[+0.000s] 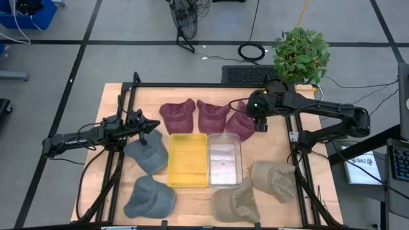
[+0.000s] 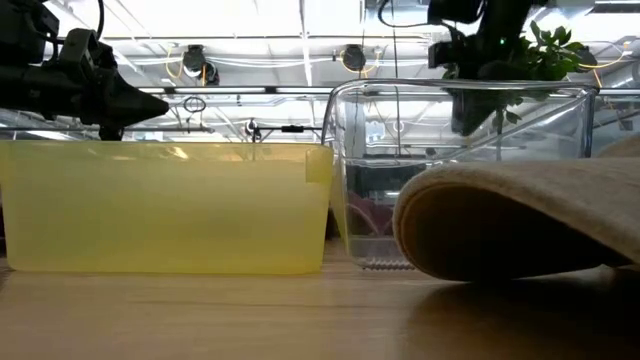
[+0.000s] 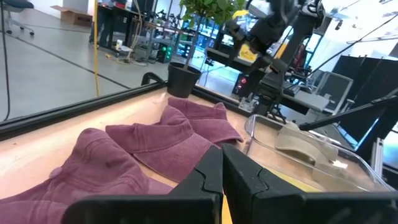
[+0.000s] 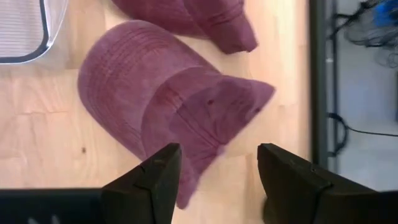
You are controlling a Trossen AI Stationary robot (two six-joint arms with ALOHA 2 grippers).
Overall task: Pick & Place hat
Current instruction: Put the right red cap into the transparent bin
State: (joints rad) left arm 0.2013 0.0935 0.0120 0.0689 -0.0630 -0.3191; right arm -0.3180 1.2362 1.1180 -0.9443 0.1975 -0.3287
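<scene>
We have the right gripper [image 1: 259, 121] poised over the maroon hat [image 4: 168, 106] that lies just beside the clear bin [image 1: 224, 158], on the bin's far-right corner side, with two more maroon hats [image 1: 195, 115] in a row next to it. The jaws stand half open. In the right wrist view the hat's crown and brim fill the space ahead of the fingers [image 4: 146, 180], and the brim's edge sits roughly between them, a little toward one finger.

To do this step well, we judge we should come straight down so one finger lands on each side of a fold of fabric near the brim, not over the flat crown, then close firmly: soft cloth slips out of a shallow pinch. We should also keep clear of the neighbouring hat, whose edge touches or overlaps this one.

Our left gripper [image 1: 148, 131] waits beside the yellow bin [image 1: 187, 160], above a grey hat [image 1: 147, 155], its jaws pressed together on nothing.
</scene>
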